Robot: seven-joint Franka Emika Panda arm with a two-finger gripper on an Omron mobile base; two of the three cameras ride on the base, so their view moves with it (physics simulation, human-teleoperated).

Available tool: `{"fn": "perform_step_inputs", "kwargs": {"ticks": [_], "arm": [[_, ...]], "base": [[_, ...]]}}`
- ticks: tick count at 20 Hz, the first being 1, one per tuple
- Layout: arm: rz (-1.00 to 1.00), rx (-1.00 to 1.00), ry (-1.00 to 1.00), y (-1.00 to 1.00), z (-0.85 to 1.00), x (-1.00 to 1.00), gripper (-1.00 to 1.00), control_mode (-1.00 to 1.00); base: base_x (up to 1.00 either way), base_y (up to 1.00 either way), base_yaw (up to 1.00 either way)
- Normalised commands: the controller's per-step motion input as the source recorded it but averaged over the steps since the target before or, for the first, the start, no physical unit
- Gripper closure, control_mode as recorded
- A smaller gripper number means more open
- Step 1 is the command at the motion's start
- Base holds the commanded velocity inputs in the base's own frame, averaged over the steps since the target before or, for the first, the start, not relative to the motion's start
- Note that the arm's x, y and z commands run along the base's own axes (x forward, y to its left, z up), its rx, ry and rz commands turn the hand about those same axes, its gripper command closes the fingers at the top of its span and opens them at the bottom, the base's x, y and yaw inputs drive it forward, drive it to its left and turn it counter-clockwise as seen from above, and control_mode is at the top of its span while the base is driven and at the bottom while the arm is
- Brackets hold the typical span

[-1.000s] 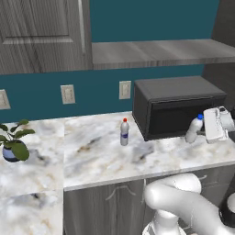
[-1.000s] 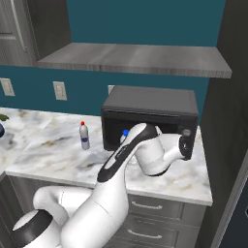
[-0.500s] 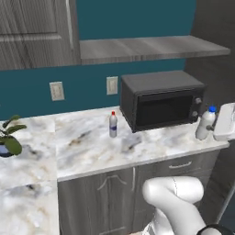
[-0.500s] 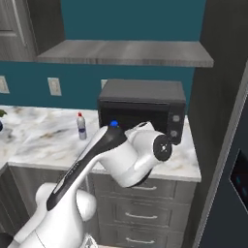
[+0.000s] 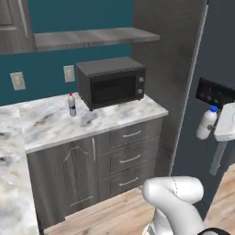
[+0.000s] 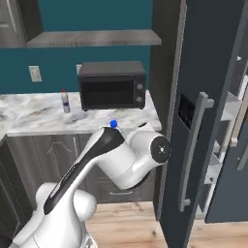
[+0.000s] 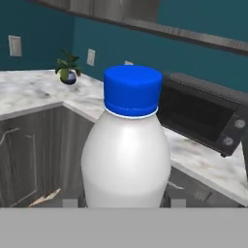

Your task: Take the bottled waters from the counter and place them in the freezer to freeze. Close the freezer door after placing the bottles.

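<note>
Gripping blue-capped bottle (image 7: 127,145), fingers (image 5: 219,126) closed; left base view adds red-capped bottle (image 5: 72,105) on counter (image 5: 50,124).

Your gripper (image 5: 215,131) carries the blue-capped bottle (image 5: 206,124) just in front of the freezer door (image 5: 209,87), whose dark display panel (image 5: 215,93) and long grey handle (image 6: 193,150) stand right beside it. Past that door's right edge you see pale shelves (image 6: 227,109) in an open gap. On the counter (image 5: 114,114), the microwave (image 5: 112,81) blocks the back right corner; the red-capped bottle (image 5: 72,105) stands just left of it, with bare top along the front edge.
</note>
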Motion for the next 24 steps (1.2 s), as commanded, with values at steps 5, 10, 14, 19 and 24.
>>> {"fn": "perform_step_inputs", "kwargs": {"ticks": [5,10,14,19,24], "arm": [[0.0,0.0,0.0,0.0,0.0,0.0,1.0,1.0],[0.0,0.0,0.0,0.0,0.0,0.0,1.0,1.0],[0.0,0.0,0.0,0.0,0.0,0.0,1.0,1.0],[0.0,0.0,0.0,0.0,0.0,0.0,1.0,1.0],[0.0,0.0,0.0,0.0,0.0,0.0,1.0,1.0]], "base": [[-0.77,-0.99,-0.16],[-0.07,-1.0,0.03],[0.06,-1.0,0.18],[0.4,-0.95,0.21],[0.71,-0.57,0.15]]}}
